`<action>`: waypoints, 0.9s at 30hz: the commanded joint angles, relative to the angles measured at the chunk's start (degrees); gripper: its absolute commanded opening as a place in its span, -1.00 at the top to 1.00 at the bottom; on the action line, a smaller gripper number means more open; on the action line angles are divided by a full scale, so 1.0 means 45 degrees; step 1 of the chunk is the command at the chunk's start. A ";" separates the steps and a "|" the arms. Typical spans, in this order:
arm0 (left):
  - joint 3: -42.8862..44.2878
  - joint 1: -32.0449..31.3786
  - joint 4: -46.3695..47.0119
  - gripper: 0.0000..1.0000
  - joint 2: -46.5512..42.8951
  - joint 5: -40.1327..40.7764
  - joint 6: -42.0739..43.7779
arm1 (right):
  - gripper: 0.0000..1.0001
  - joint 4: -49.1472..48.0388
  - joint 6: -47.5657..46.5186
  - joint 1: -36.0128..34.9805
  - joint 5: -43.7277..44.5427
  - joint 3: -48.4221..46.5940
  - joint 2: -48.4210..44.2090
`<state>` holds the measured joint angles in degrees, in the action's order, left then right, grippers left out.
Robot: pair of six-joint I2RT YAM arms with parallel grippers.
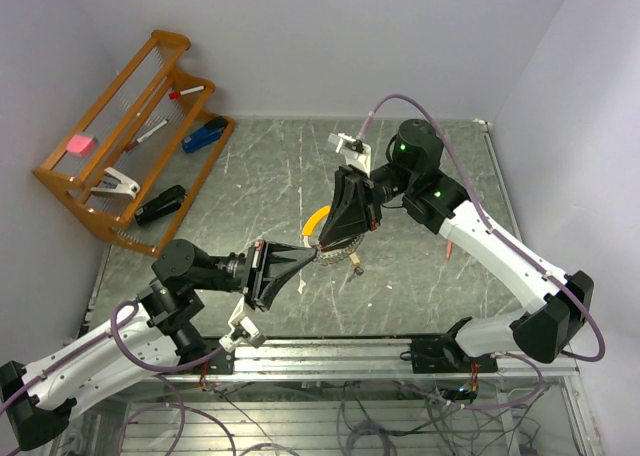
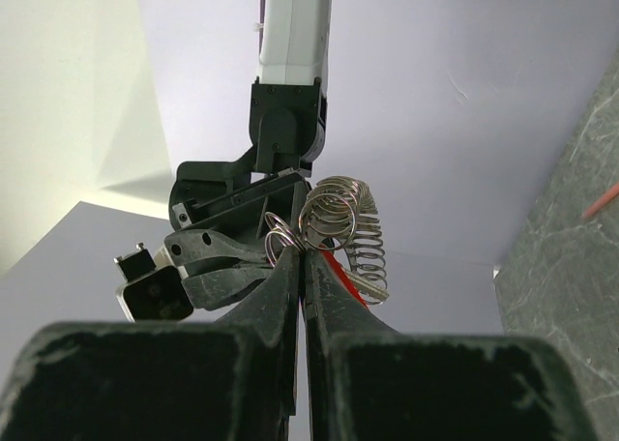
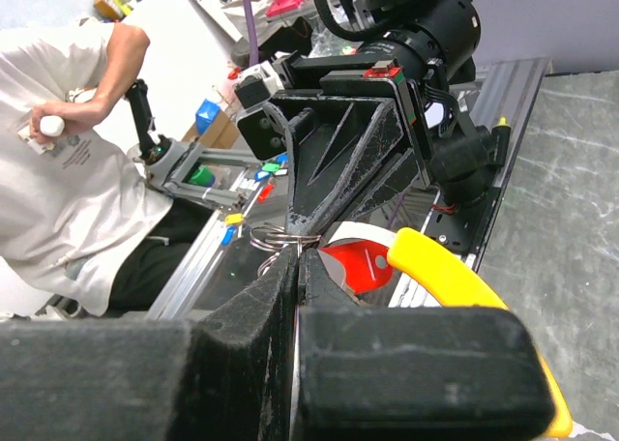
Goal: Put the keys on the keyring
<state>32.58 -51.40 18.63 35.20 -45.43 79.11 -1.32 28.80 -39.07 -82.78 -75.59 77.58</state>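
Left gripper (image 1: 306,259), fingers pressed together, pinches the coiled keyring (image 2: 343,230). Right gripper (image 1: 325,244) meets it tip to tip, jaws closed, with a small wire loop (image 3: 271,236) at its tips. In the right wrist view the red-headed key (image 3: 356,267) sits just at 3 o'clock of those tips. From above, the yellow tag (image 1: 315,221) is at 12, a red stick (image 1: 449,246) lies on the table (image 1: 250,176) at 3, and a wooden rack (image 1: 120,146) stands well apart at 10.

From above, the keyring (image 1: 340,248) sits mostly under the right gripper (image 1: 325,245) — a key can be made out just below the coil. In the right wrist view the red key head (image 3: 356,265) is half behind that gripper, and the yellow tag (image 3: 455,281) curves down to the bottom edge.
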 commanded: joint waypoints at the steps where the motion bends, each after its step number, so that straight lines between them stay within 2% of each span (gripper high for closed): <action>1: 0.0433 -0.0095 0.0306 0.86 -0.0118 -0.0584 0.0315 | 1.00 -0.0658 0.0525 0.0038 -0.0160 -0.0027 0.0112; 18: 0.0691 -0.0084 -0.0934 0.86 -0.0104 -0.1277 0.2140 | 1.00 -0.0974 0.1551 -0.0105 -0.0401 -0.0311 0.0761; 27: 0.0807 -0.0091 -0.1270 0.86 -0.0010 -0.1445 0.2612 | 1.00 0.1172 0.0403 -0.0303 -0.0089 -0.1106 0.1127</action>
<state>33.41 -51.37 12.78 35.24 -47.90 88.68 -1.06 34.17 -40.21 -85.36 -77.14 81.82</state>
